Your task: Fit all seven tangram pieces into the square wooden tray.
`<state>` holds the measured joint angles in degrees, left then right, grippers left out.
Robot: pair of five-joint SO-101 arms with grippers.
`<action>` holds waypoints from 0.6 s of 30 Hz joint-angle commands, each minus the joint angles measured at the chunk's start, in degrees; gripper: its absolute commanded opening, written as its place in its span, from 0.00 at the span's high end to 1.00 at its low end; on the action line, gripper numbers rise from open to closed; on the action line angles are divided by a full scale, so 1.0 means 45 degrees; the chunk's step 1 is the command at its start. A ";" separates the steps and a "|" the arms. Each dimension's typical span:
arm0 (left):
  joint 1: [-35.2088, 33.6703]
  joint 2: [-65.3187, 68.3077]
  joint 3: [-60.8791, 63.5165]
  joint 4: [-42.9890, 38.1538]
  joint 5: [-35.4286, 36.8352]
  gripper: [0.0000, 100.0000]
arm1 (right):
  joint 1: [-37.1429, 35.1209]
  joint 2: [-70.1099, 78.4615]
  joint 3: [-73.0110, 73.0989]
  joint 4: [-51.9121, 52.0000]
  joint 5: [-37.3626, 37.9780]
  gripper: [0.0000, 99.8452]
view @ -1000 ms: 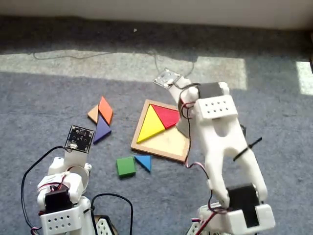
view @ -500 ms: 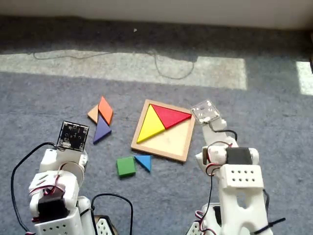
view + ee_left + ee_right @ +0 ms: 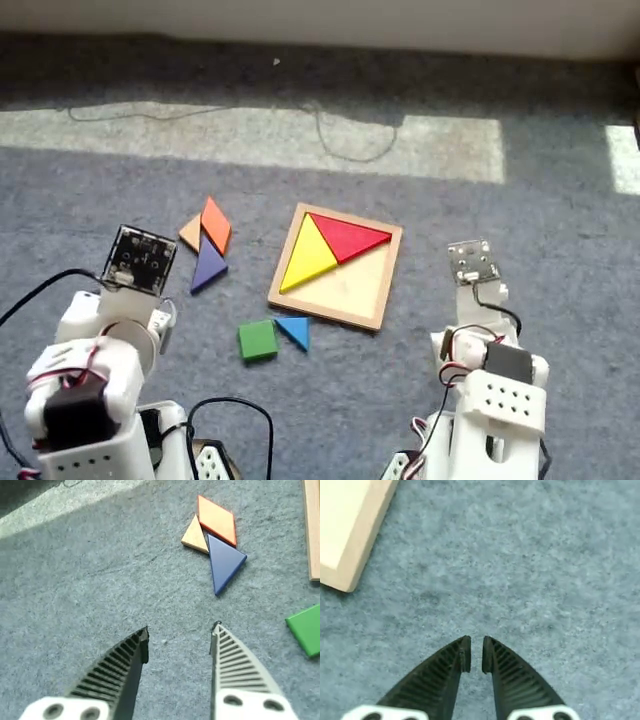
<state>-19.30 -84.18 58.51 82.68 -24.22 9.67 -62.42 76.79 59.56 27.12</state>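
I count seven pieces in the high view, two in the tray [image 3: 352,288] and five loose on the carpet [image 3: 520,200]. The tray sits at the centre of the frame, turned slightly. Inside it one yellow triangle [image 3: 305,258] and one red triangle [image 3: 346,236] lie edge to edge against its upper corner, and its lower right part is bare wood. Left of the tray, three pieces touch in a cluster: one orange parallelogram [image 3: 216,224], one tan triangle [image 3: 190,233] and one dark blue triangle [image 3: 208,266]. Below the tray's lower left edge, one green square [image 3: 257,340] lies just beside one light blue triangle [image 3: 294,330]. My left pincer [image 3: 181,628] is released, its jaws spread wide over bare carpet, near the cluster and touching nothing. My right pincer [image 3: 475,646] is clenched on nothing, with a thin slit between the tips, over carpet to the right of the tray's corner.
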 commanded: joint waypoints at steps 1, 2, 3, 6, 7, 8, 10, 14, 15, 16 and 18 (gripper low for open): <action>0.0908 0.2842 -0.1553 -0.0313 0.0879 0.78 | 0.0166 -0.0654 0.0537 -0.1123 -0.1954 0.94; 0.1182 0.3350 -0.1748 -0.0527 0.1270 0.78 | 0.0147 -0.0752 0.0694 -0.1260 -0.2422 0.94; 0.1416 0.3839 -0.1924 -0.0781 0.1543 0.78 | 0.0147 -0.0869 0.0850 -0.1338 -0.2833 0.94; 0.2022 0.5382 -0.2471 -0.1661 0.2266 0.78 | 0.0029 -0.1241 0.1338 -0.1377 -0.3536 0.94; 0.2198 0.5890 -0.2647 -0.2012 0.2501 0.78 | -0.0049 -0.1358 0.1514 -0.1377 -0.3575 0.94; 0.2374 0.6418 -0.2823 -0.2383 0.2716 0.79 | -0.0127 -0.1514 0.1709 -0.1377 -0.3595 0.94; 0.2647 0.7590 -0.3233 -0.3223 0.3106 0.79 | -0.0166 -0.1866 0.2139 -0.1377 -0.3595 0.94; 0.3057 1.0364 -0.4269 -0.4493 0.3731 0.79 | -0.0147 -0.2999 0.2921 -0.1397 -0.3575 0.94; 0.3116 1.1087 -0.4620 -0.4669 0.3907 0.79 | -0.0166 -0.3331 0.3175 -0.1534 -0.3556 0.94; 0.3116 1.1829 -0.4991 -0.4825 0.4142 0.79 | -0.0166 -0.3683 0.3487 -0.1944 -0.3380 0.94; 0.3116 1.3236 -0.5773 -0.5060 0.4650 0.78 | -0.0166 -0.4386 0.4308 -0.2823 -0.2559 0.94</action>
<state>-6.37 -35.74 40.66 63.16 -7.25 9.85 -76.57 92.26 53.32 11.47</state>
